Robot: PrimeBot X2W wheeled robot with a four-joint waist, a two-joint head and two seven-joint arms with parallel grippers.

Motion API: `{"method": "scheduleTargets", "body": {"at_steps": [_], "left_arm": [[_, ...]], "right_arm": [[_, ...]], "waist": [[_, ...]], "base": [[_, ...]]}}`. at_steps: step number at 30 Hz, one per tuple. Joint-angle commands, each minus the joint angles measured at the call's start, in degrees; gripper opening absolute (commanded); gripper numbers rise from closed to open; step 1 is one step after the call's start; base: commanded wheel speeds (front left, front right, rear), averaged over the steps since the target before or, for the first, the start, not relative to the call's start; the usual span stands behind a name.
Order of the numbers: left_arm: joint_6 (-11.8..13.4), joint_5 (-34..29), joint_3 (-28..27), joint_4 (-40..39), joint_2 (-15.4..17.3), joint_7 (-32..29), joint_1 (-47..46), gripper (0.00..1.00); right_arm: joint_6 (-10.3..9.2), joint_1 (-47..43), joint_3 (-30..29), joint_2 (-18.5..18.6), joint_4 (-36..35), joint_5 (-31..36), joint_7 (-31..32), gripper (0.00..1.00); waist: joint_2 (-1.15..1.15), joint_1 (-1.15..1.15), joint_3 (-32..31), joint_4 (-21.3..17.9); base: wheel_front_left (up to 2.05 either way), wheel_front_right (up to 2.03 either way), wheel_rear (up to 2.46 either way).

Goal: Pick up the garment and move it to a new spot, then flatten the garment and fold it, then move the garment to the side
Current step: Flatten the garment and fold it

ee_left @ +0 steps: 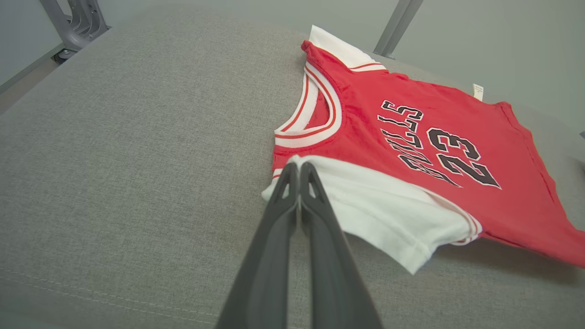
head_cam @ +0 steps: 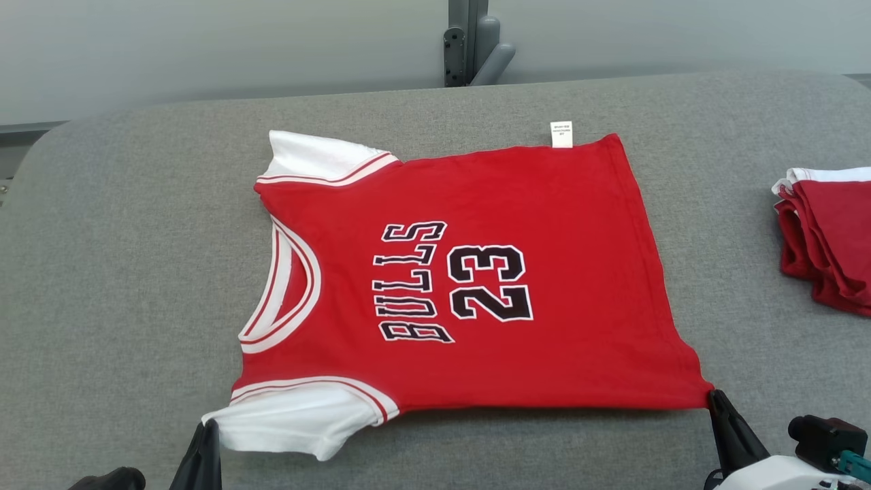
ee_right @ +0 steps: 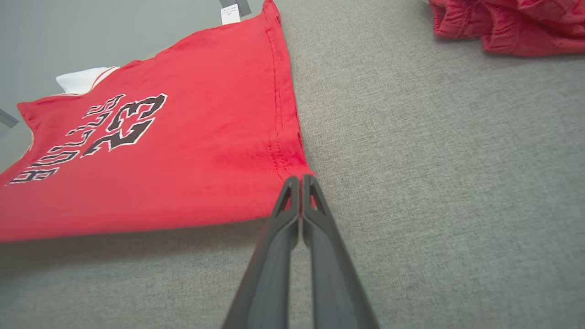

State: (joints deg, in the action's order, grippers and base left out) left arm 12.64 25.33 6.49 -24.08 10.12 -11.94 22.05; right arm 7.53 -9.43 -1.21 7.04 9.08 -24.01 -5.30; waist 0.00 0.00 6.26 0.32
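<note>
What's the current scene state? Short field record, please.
garment: red Bulls 23 jersey, spread face up on grey fabric table, collar toward robot's left
left gripper: shut on jersey's near white sleeve
right gripper: shut on jersey's near hem corner
nearby: pile of red garments at robot's right
fold: not yet begun

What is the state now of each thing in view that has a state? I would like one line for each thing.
jersey: spread out, print side up, near edge slightly lifted off the table.
left gripper: shut on the jersey's near white sleeve.
right gripper: shut on the jersey's near hem corner.
label: sticking out past the far edge.
red garments: piled loosely at the right, untouched.
</note>
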Motion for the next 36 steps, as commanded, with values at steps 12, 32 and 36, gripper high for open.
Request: {"method": "scheduleTargets", "body": {"at_steps": [12, 32, 36], "left_arm": [[-1.68, 0.05, 0.43, 2.59, 2.99, -3.96, -8.12, 0.0], [-7.2, 1.15, 1.93, 20.29, 2.66, 0.75, -27.31, 1.0], [-7.53, 0.81, 1.97, 21.17, 2.09, 3.9, -27.15, 1.0]], "right_arm": [[-0.09, 5.93, -0.92, -1.43, -3.31, 3.22, 7.35, 0.0], [-0.08, 21.94, 4.43, 1.01, 6.63, 2.9, -2.55, 0.75], [-0.08, 22.29, 4.33, 1.1, 7.67, 3.51, -6.47, 1.0]], "waist": [[0.0, 0.0, 3.9, -1.29], [0.0, 0.0, 12.56, -3.01], [0.0, 0.0, 12.59, -2.75]], "base": [[0.0, 0.0, 0.0], [0.0, 0.0, 0.0], [0.0, 0.0, 0.0]]}}
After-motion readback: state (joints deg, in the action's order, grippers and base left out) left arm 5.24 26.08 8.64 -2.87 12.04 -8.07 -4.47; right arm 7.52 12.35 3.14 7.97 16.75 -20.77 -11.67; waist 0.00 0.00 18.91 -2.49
